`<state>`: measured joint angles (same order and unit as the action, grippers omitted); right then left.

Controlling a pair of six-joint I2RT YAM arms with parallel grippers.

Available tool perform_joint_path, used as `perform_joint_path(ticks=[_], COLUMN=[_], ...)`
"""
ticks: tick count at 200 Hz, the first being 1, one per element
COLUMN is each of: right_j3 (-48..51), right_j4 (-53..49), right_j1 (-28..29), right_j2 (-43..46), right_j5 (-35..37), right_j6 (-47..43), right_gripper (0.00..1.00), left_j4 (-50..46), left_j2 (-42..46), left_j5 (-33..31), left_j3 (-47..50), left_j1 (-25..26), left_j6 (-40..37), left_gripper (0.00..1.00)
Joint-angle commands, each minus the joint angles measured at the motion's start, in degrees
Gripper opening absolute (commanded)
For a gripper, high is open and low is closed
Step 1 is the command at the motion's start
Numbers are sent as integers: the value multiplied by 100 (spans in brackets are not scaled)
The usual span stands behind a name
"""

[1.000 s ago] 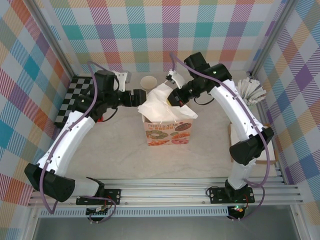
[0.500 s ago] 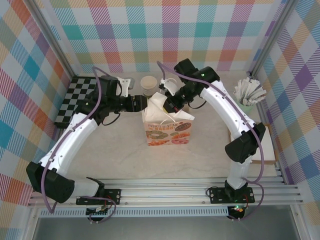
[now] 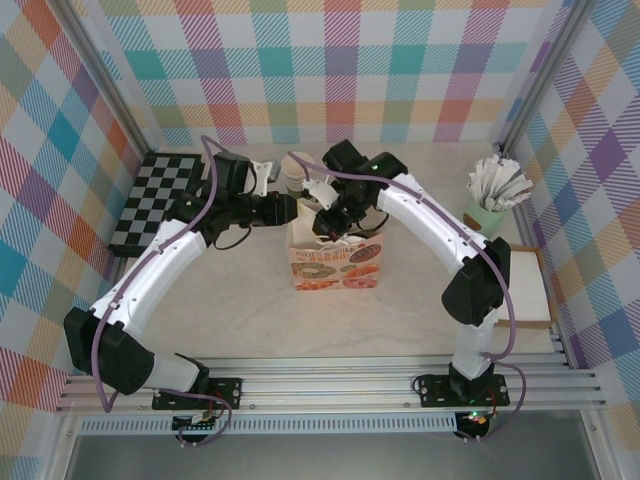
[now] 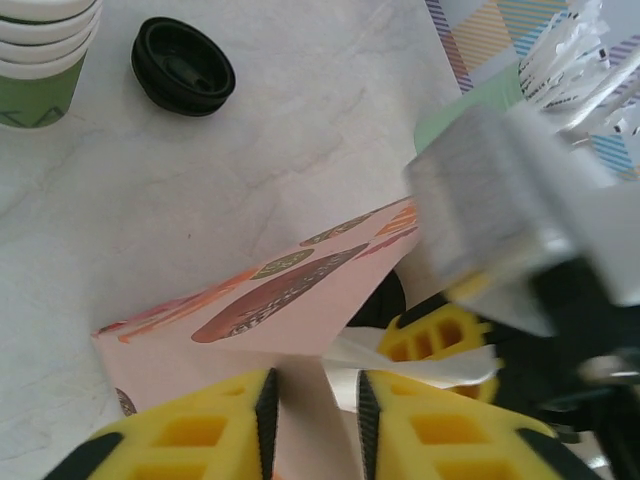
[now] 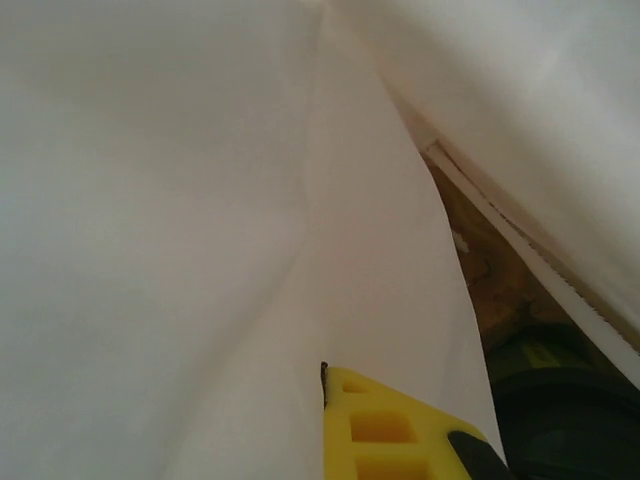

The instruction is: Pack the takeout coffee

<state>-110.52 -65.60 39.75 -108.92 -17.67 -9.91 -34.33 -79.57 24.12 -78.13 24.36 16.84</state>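
Black lid (image 4: 183, 67) lies beyond the bag (image 4: 290, 300) rim between the left pincer's open fingers; overhead, the right pincer (image 3: 327, 220) sits closed.

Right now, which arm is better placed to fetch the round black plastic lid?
Left, probably. The round black plastic lid lies beside the stacked green-and-cream paper cups, just beyond the left gripper, which straddles an edge of the pink printed paper bag. The right gripper is shut amid the bag's white paper.

Pale marbled table (image 3: 200, 300): a paper bag (image 3: 335, 268) stands mid-surface, a checkered board (image 3: 150, 195) lies at the far-left corner, and a cup stack (image 4: 40, 60) sits near the far edge beside 1 black lid (image 4: 183, 67). A mint-green cup (image 3: 480, 215) is far right.
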Motion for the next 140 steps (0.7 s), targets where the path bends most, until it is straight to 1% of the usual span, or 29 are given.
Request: perform_joint_path(ticks=[1,26,48,65,81,103,116,124,140], right_j3=[274,217,764,1285,1430,1224,963,766,395], right_j4=[454,305,879,1316,1296,1099,915,791,657], right_j1=[33,88,191,204,242,262,269,286,322], right_j2=[347,296,526,657,554,385,259,176,138], right_j5=[150,473,1066,1069,1024,925,859,845,621], right_j6=[-353,-488,-126,-4,-99,-204,-196,-151,85], right_gripper=[0,0,0,0,0,4,9,13,17], left_j4=[-25,-62,51,169,245,286,321,353,374], left_j2=[-74,-85,13,101,143,123,108,108,90], left_j5=[-28,-180,-372,-585,-636,-570,-474,-434,-432], left_j3=[-70,-107,-4,112,152,105,105,105,81], left_j1=[51,58,60,60,60,60,61,60,69], left_j6=[77,199,380,468,518,503,458,460,459], left_gripper=[19,8,0,0,0,0,0,0,0])
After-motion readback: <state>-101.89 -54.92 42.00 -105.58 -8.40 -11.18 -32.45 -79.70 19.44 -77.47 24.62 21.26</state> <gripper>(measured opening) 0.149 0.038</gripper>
